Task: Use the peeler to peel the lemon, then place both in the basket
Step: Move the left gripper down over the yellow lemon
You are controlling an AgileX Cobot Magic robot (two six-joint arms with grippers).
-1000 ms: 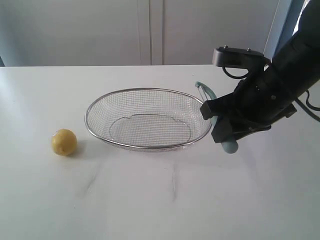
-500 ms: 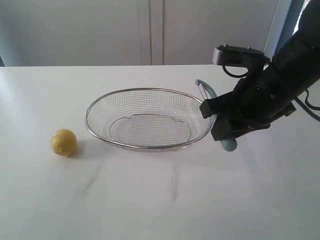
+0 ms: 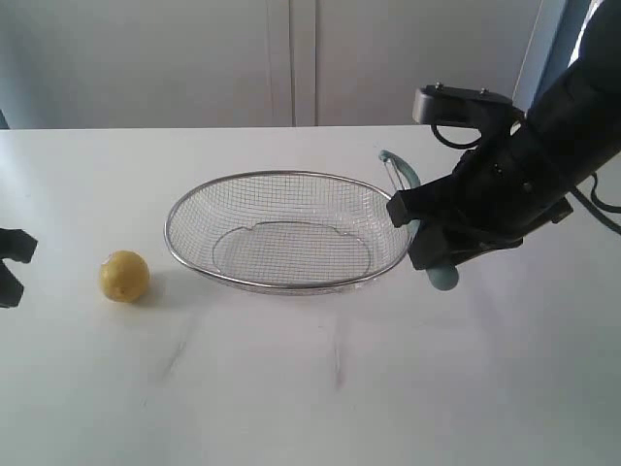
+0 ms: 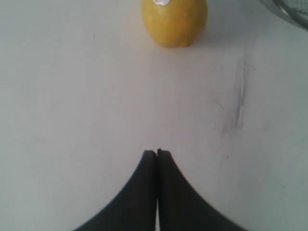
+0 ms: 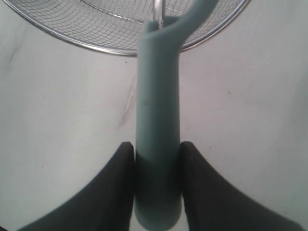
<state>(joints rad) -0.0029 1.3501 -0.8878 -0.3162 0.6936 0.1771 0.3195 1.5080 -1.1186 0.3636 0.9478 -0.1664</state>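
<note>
The yellow lemon (image 3: 124,276) (image 4: 174,21) rests on the white table, left of the wire-mesh basket (image 3: 175,216) (image 5: 101,48). At the exterior view's left edge my left gripper (image 3: 8,264) (image 4: 157,152) shows, shut and empty, a short way from the lemon. By the basket's right rim, my right gripper (image 3: 435,254) (image 5: 157,147) is shut on the thick teal handle of the peeler (image 3: 441,277) (image 5: 158,120). The peeler's metal head (image 3: 391,167) points up over the rim.
The white table (image 3: 320,388) runs from the front to a pale wall at the back. Faint dark scuffs (image 4: 239,103) mark its surface near the lemon. My right arm (image 3: 543,155) comes in from the upper right.
My left gripper has come into the exterior view at the left edge. The right gripper with the peeler has barely shifted. Lemon and basket are unmoved.
</note>
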